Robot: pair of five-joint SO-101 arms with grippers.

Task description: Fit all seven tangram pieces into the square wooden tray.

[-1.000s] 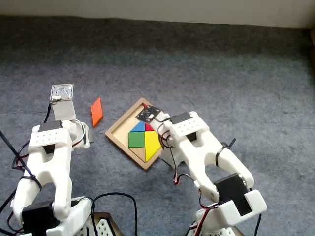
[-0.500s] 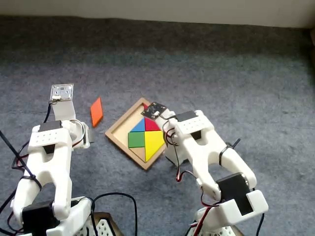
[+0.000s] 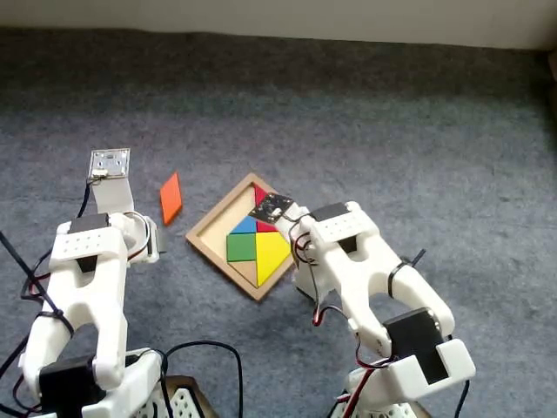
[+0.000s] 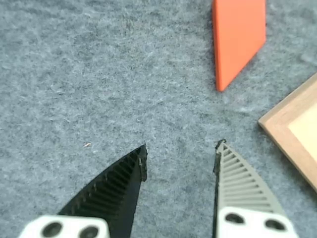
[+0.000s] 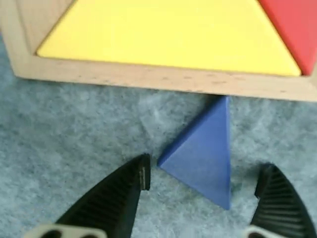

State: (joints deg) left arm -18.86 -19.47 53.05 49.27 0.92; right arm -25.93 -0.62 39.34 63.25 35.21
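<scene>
The right gripper has its fingers wide apart. A small blue triangle lies flat on the carpet between them. Its tip is right up against the outside edge of the wooden tray. Inside the tray, a yellow piece and a red piece sit by that edge. The left gripper also has its fingers apart, near a corner of the tray. The orange piece lies out past its fingertips, near the tray but not touching it.
</scene>
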